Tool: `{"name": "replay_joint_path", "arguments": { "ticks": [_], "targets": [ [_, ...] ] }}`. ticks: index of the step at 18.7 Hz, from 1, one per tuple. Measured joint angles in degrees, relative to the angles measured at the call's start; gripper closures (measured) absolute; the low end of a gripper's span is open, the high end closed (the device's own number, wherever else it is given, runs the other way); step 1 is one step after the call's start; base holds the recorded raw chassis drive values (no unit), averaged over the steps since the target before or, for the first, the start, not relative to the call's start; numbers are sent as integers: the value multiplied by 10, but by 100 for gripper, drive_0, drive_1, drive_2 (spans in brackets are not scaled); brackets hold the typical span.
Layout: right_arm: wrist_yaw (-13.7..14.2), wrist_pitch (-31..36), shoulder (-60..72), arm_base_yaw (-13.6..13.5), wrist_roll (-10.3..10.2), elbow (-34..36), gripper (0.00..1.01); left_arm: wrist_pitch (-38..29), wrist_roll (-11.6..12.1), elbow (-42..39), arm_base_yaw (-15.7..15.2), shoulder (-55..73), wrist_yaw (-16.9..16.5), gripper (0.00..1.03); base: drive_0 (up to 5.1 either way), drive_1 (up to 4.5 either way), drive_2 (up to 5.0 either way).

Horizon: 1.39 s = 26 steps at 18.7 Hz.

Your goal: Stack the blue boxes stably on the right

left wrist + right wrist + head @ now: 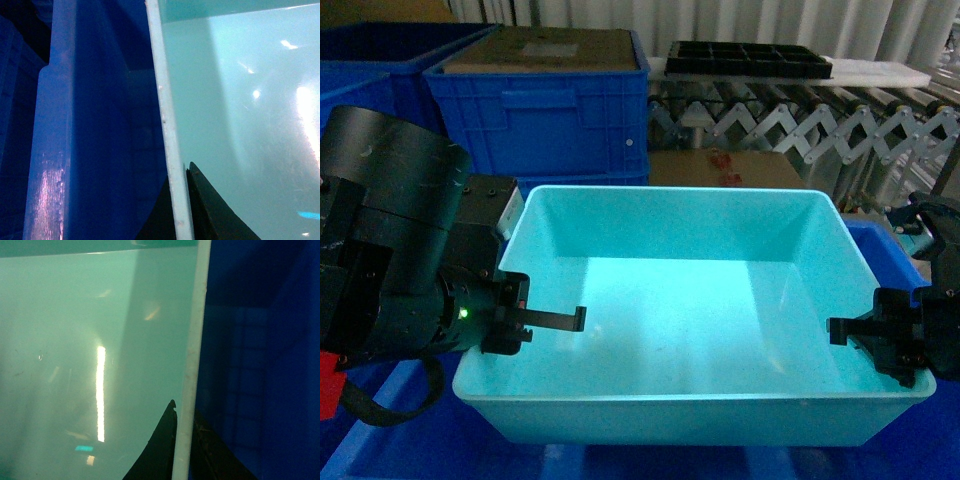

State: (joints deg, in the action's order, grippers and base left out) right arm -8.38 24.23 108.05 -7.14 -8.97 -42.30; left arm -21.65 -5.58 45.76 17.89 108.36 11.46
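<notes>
The light turquoise blue box (690, 300) fills the middle of the head view, upright, over a dark blue crate (885, 250). My left gripper (525, 320) is shut on its left rim, and my right gripper (885, 335) is shut on its right rim. In the left wrist view the white rim (170, 135) runs between the two black fingers of the left gripper (179, 175), one inside the box and one outside. The right wrist view shows the same pinch: the rim (194, 355) sits in the right gripper (182, 412). The box's inside holds nothing.
Dark blue ribbed crates (540, 110) stand behind at the left, one topped with brown board. A roller conveyor (800, 125) carries a black divided tray (750, 58) at the back right. Dark blue crate walls (95, 125) (250, 370) lie close beside the box on both sides.
</notes>
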Motion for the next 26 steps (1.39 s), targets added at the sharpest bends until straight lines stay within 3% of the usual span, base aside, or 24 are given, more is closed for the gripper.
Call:
{"name": "replay_joint_path", "arguments": {
  "ticks": [18,21,26],
  "targets": [
    [6,1,15,-4,0,-16,94,6,9,19,-6,12,-2,100,0,0,0],
    [8,-1,15,0,11,-16,59,2,31,21,-20,12,27,64,0,0,0],
    [9,-1,15,1,13,-16,4,2,31,22,-23,12,33,9,0,0,0]
  ]
}}
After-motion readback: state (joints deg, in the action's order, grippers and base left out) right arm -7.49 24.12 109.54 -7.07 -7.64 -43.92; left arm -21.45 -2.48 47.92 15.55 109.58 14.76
